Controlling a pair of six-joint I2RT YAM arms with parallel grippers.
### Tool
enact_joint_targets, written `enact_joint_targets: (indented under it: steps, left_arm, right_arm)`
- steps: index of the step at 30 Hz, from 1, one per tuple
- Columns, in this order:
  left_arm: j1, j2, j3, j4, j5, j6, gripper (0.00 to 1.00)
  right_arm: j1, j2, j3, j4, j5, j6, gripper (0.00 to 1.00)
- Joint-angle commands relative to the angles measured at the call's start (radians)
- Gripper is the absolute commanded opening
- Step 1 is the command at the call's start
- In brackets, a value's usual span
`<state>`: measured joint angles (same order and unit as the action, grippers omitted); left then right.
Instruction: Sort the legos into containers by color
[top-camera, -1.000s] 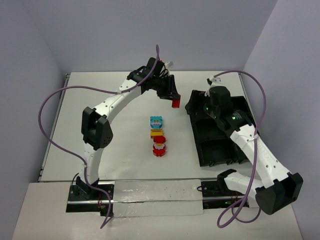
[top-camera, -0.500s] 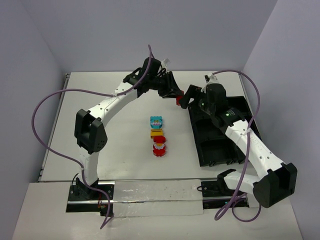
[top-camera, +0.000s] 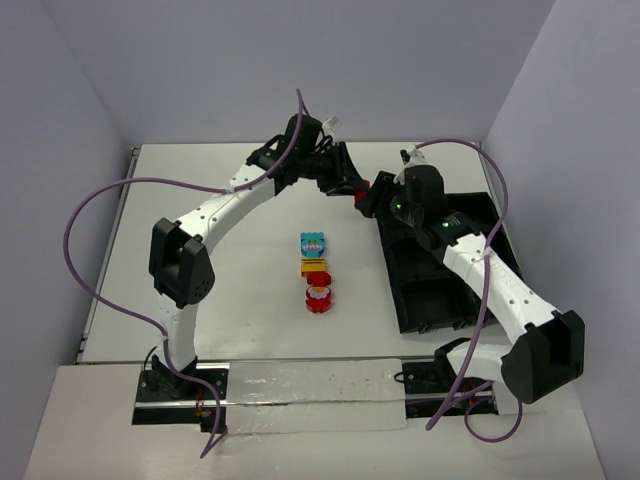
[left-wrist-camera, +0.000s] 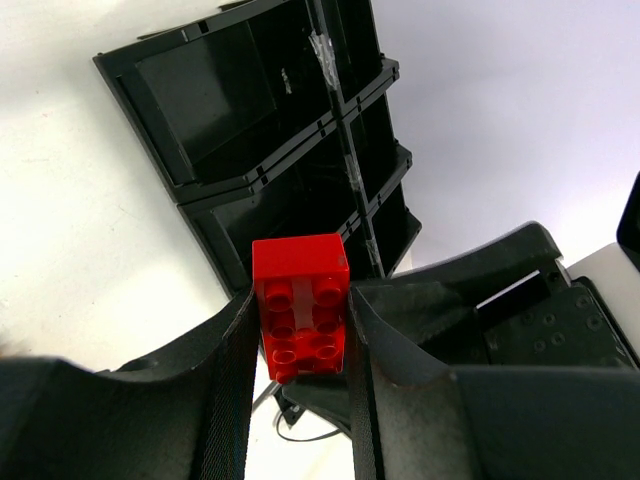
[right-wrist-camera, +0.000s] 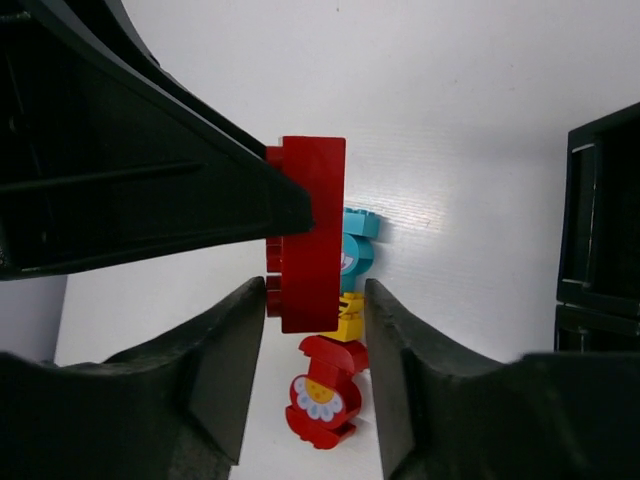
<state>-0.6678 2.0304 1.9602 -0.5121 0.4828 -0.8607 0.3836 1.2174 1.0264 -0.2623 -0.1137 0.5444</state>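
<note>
Handover in hand: left gripper clamped on 1 red brick. Right gripper jaws flank it, grip unclear. Next, likely: right clamps, left releases, carry right to containers.

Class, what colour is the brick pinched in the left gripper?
The brick is red, clearest in the left wrist view.

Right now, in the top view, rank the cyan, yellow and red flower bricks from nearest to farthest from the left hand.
From the left hand:
1. cyan brick, upper end of the row at mid-table.
2. yellow brick, middle of the row.
3. red flower brick, lower end of the row.
</note>
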Motion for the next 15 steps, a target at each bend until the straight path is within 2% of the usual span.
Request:
enact_joint_targets:
  steps: [1,3,5,6,7,8,9,10,12,13,15]
  left_arm:
    - [-0.003,-0.038,0.036,0.032,0.027,0.003,0.00]
    - [-0.003,-0.042,0.030,0.032,0.028,0.008,0.00]
    - [-0.003,-0.048,0.020,0.036,0.030,0.014,0.00]
    - [-0.003,-0.054,0.015,0.040,0.030,0.016,0.00]
    - [-0.003,-0.059,0.010,0.043,0.029,0.017,0.00]
    - [-0.003,-0.064,0.005,0.044,0.022,0.022,0.09]
    - [-0.003,-0.070,0.001,0.043,0.012,0.031,0.23]
    - [-0.003,-0.074,0.001,0.035,-0.002,0.043,0.41]
    - [0.001,-0.079,0.008,0.000,-0.042,0.068,0.87]
    - [0.003,-0.082,0.013,-0.017,-0.059,0.080,0.99]
    - [0.020,-0.092,0.020,-0.057,-0.092,0.101,0.99]
  right_arm:
    - [0.006,0.014,0.032,0.076,-0.010,-0.003,0.43]
    - [0.005,0.013,0.021,0.096,-0.023,0.007,0.33]
    - [0.005,0.011,0.012,0.110,-0.029,0.020,0.11]
    - [0.005,0.010,0.010,0.109,-0.025,0.028,0.03]
    - [0.005,0.010,0.008,0.107,-0.020,0.031,0.00]
    - [0.005,0.008,0.007,0.102,-0.010,0.032,0.00]
    - [0.005,0.006,0.006,0.096,0.004,0.035,0.00]
    - [0.005,0.004,0.008,0.086,0.023,0.041,0.00]
    - [0.003,0.001,0.023,0.036,0.096,0.047,0.00]
    - [0.002,0.001,0.032,-0.007,0.143,0.049,0.00]
    - [-0.014,0.002,0.060,-0.086,0.234,0.053,0.00]
